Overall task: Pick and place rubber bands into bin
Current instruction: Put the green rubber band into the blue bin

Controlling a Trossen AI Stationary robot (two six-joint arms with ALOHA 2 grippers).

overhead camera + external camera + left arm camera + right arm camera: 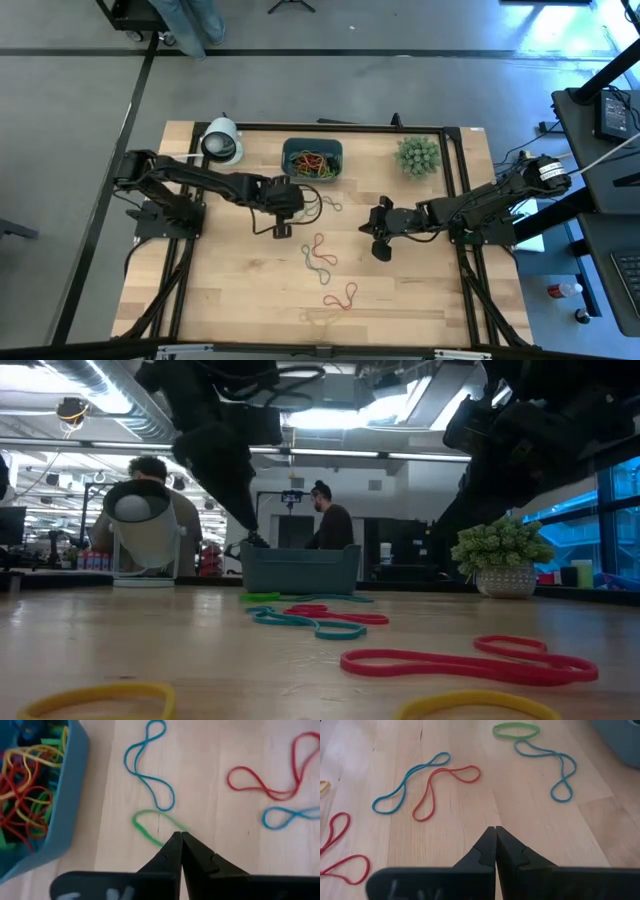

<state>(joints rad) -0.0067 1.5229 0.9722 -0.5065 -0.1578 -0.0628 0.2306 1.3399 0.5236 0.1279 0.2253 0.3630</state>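
Two dark arms meet over the wooden table [230,300] as we look down from the high view. Our left gripper [283,230] hangs just in front of the teal bin [312,159], which sits at the table's far edge and holds a tangle of red, yellow and green bands. Our right gripper [380,237] waits toward the middle right. Between and in front of them lie loose rubber bands [318,254], with a red one [341,297] nearer the front edge. A white cylinder [222,141] stands left of the bin, a spiky green plant [417,156] to its right.

From the low view we see the bin [299,571] beyond teal and red bands, a long red band [470,661] close to the camera, and two people in the room behind.

Our left wrist view shows its fingers [172,851] pressed together, tips at a green band [152,829]; we cannot tell whether they grip it. A blue band [150,767] lies just past it, the filled bin [62,815] beside.

Our right wrist view shows fingers [490,847] likewise closed on nothing, above bare wood, with blue, red and green bands [516,730] spread beyond.
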